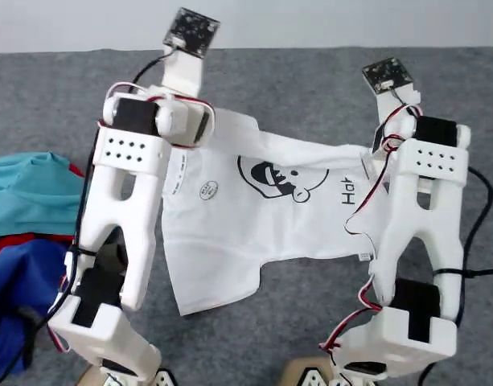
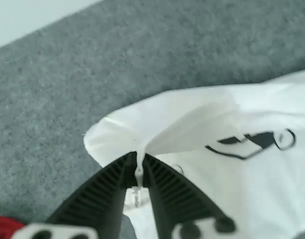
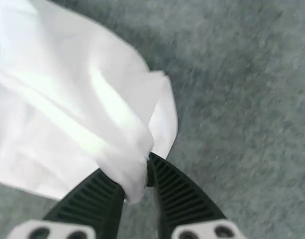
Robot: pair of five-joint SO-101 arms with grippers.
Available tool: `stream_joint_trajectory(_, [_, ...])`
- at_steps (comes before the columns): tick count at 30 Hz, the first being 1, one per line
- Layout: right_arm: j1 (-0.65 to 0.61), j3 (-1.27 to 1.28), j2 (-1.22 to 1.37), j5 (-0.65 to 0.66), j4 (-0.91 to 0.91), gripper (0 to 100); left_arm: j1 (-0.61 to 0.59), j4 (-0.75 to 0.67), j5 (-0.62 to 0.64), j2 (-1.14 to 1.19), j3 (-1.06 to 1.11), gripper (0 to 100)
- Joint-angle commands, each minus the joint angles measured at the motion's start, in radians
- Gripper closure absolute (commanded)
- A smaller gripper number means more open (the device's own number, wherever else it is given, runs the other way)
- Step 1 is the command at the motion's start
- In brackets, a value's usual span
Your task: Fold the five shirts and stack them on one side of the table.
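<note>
- White shirt (image 1: 254,217) lies spread, w/ wrinkles, mid tabletop (image 1: 310,88), between the 2 arms.
- Black print (image 1: 274,181) faces up, on the shirt's far half.
- Shirt's near edge lies flat on the tabletop. One near corner sticks out toward the left arm (image 1: 125,209).
- Left tool (image 2: 137,162) is closed on a thin fold of white shirt at a far corner. The fabric is pinched betw. the black fingers (image 2: 110,181) and rises in a ridge from the pinch.
- Right tool (image 3: 145,164) is closed on a thicker bunch of the same shirt at its other end. The cloth wraps over one finger (image 3: 92,191), w/ a loose flap just beside it on the grey surface.
- Right arm (image 1: 423,209) stands over the shirt's right edge, and the left arm covers its left edge.
- Other shirts sit in a loose heap at the tabletop's left side, just beside the left arm and apart from the white one.
- Teal shirt (image 1: 29,193) is farthest, blue shirt (image 1: 21,289) nearest, and a strip of red shirt (image 1: 21,241) shows betw. them.
- Heap looks bunched, not folded flat.
</note>
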Motion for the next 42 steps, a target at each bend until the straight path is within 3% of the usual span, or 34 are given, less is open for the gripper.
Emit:
stream_joint_trajectory(1, [0.002,-0.058,-0.065,-0.003,0.061,98.9,0.018,0.103,0.008,-0.063,-0.002,100])
stream_joint_trajectory(8, [0.004,-0.057,-0.062,0.084,0.170,98.8,0.021,0.316,-0.029,-0.052,0.010,100])
stream_joint_trajectory(16, [0.048,-0.037,-0.050,0.160,0.205,98.8,0.081,0.341,-0.043,-0.115,0.240,100])
stream_joint_trajectory(23, [0.054,0.075,-0.048,0.192,0.154,98.8,0.204,0.232,-0.037,-0.245,0.479,100])
stream_joint_trajectory(42, [0.096,0.153,-0.041,0.236,0.056,98.8,0.186,0.081,-0.040,-0.368,0.846,100])
